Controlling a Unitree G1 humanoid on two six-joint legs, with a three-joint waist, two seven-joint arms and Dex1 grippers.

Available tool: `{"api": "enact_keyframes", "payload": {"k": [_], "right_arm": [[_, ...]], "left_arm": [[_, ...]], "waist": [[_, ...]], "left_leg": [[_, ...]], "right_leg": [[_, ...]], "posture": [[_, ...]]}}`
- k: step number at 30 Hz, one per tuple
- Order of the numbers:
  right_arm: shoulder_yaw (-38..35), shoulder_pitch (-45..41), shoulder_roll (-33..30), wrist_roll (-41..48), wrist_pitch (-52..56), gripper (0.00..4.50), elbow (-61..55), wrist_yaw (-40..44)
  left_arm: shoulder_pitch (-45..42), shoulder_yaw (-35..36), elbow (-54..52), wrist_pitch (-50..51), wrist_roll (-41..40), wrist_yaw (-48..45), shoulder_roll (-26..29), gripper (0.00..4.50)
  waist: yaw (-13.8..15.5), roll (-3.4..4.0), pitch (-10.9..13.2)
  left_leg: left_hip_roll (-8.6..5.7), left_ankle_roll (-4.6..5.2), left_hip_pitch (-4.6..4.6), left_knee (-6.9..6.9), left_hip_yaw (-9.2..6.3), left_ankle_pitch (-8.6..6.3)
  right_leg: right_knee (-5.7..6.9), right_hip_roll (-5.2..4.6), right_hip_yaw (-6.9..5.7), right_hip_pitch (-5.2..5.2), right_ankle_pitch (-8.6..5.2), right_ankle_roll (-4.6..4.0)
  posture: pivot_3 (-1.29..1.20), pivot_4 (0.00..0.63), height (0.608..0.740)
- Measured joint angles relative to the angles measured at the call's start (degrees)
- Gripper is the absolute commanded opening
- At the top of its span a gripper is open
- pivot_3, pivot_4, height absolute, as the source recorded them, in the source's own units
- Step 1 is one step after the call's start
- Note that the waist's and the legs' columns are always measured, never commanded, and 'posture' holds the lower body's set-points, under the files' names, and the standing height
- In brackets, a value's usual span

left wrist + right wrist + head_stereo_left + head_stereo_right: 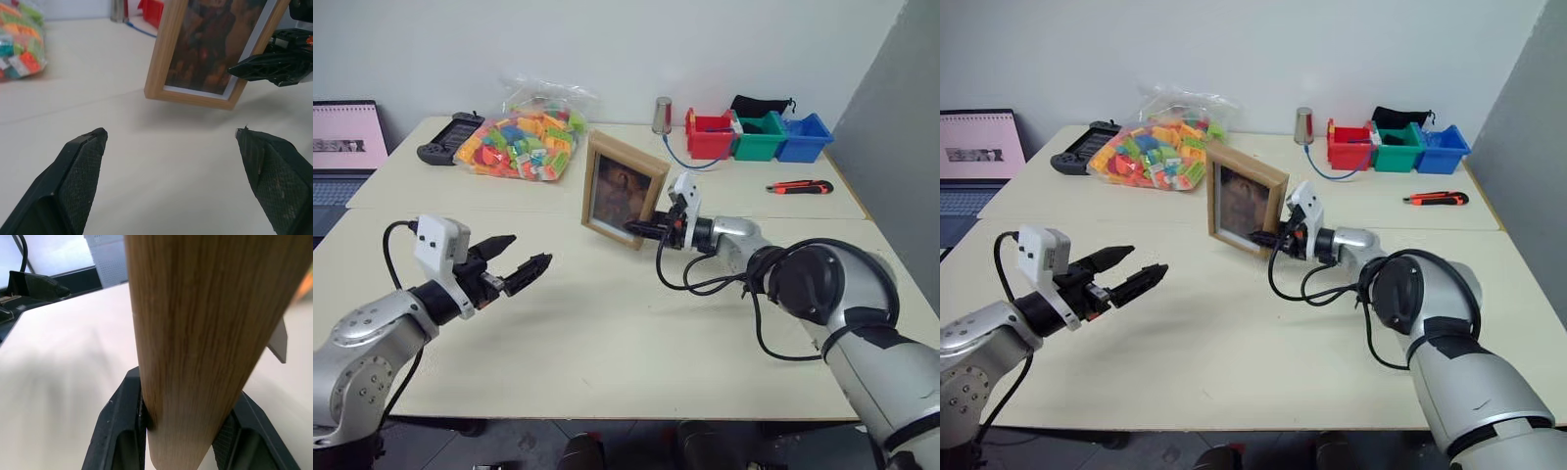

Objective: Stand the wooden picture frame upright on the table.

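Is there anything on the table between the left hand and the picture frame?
No. The left wrist view shows bare table between left hand and picture frame.

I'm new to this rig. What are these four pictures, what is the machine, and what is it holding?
This is a humanoid robot with two arms, each ending in two black fingers. Two pictures come from cameras on its head, looking down over a table. The other two come from cameras on its wrists, looking along the fingers.

The right gripper is clamped on the side edge of a wooden picture frame, which is upright with its picture facing the robot. The left gripper hangs open above the table, holding nothing.

Also on the table are a bag of coloured blocks, a game controller, a metal cup, red, green and blue bins and a utility knife. A laptop sits at the far left.
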Motion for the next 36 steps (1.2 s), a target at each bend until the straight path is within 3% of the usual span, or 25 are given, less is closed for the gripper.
{"api": "enact_keyframes", "payload": {"k": [10, 12, 23, 29, 36], "right_arm": [[10.9, 14.34, 6.47, 5.01, 19.26, 1.28, -33.72, -0.02], [12.45, 15.92, 6.92, 6.25, 22.25, 1.98, -37.95, -0.7], [20.11, 22.67, 4.68, 10.6, 32.13, 4.45, -51.97, -1.84], [24.76, 35.29, -4.77, 12.06, 40.74, 4.49, -71.92, 1.75], [23.26, 52.07, -16.33, 15.26, 60.55, 4.49, -112.91, -2.17]], "left_arm": [[0.63, -2.3, -1.56, 0.0, 1.41, -1.16, -0.73, 4.49], [0.6, -2.47, -1.56, 0.0, 1.55, -1.18, -0.73, 4.5], [-0.4, -3.28, -1.61, 0.01, 2.54, -1.76, -0.75, 4.5], [-0.75, -3.6, -0.26, 0.44, 2.73, -2.49, -0.61, 4.5], [-2.05, -3.02, 4.14, 1.19, 5.33, -4.05, 2.87, 4.5]], "waist": [[0.18, 0.22, 0.15], [0.21, 0.23, 0.15], [0.39, 0.32, 0.2], [1.58, 0.47, 0.3], [1.49, 0.73, 0.47]], "left_leg": [[0.0, 0.0, 0.0, 0.07, -0.01, 0.0], [0.0, 0.0, 0.0, 0.08, -0.01, 0.0], [0.0, 0.0, -0.05, 0.05, 0.01, 0.0], [0.0, 0.0, -0.14, 0.02, 0.01, 0.0], [0.02, 0.01, -0.15, -0.04, 0.01, 0.0]], "right_leg": [[0.26, 0.03, 0.02, -0.09, -0.02, 0.07], [0.26, 0.04, 0.02, -0.09, -0.03, 0.07], [0.22, 0.05, 0.04, -0.16, -0.05, 0.11], [0.01, 0.04, 0.05, -0.16, -0.08, 0.15], [0.0, 0.09, 0.15, -0.23, -0.24, 0.41]], "posture": [[0.0, 0.15, 0.74], [0.0, 0.15, 0.74], [0.0, 0.15, 0.74], [0.0, 0.15, 0.74], [0.0, 0.15, 0.74]]}}
